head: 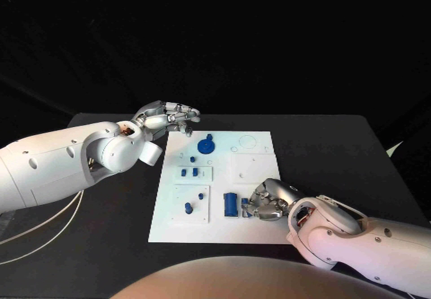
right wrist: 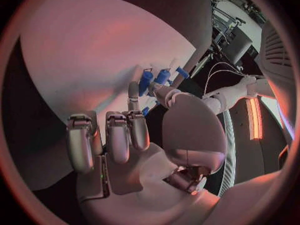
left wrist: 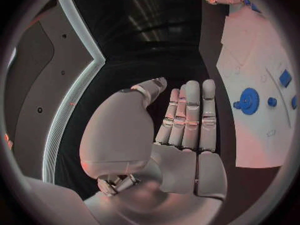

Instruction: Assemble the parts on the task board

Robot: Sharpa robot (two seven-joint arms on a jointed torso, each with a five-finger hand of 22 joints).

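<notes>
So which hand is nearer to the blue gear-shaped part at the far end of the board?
Left. The left hand hovers at the task board's far left corner, just beyond the blue gear part. The right hand is at the near end, by the blue blocks.

The flat white task board (head: 255, 163) is looking matt and smooth; the small blue plastic-looking parts (head: 207, 146) are showing a dull sheen, the silver hands (head: 269, 200) gleaming like metal.

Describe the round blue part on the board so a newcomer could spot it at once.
Find the white board in the middle of the black table, then look at its far end, near the left hand. The gear lies there: the only round, toothed blue piece, larger than the small pegs.
</notes>
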